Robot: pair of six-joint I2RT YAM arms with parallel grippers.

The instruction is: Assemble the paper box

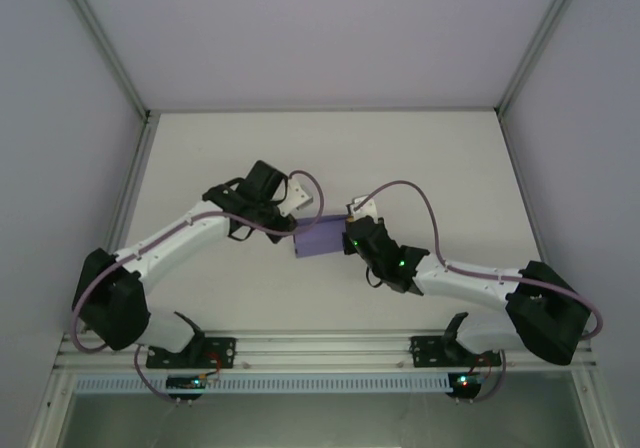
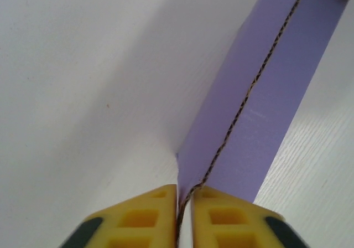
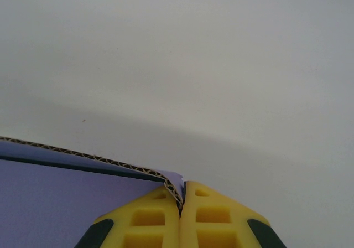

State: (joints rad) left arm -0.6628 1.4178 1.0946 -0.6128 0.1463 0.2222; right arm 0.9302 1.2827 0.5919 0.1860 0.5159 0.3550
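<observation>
Your two arms angle inward from their bases at the near edge of the desk (image 1: 400, 158), elbows bent and forearms reaching toward its middle, where the lilac paper box (image 1: 320, 236) is held between them. Your left end effector (image 2: 184, 195) is pinched tight on the box's raw corrugated edge, its yellow fingers almost meeting around the card. Your right end effector (image 3: 181, 191) is clamped just as tightly on a corner of the card from the opposite side.
</observation>
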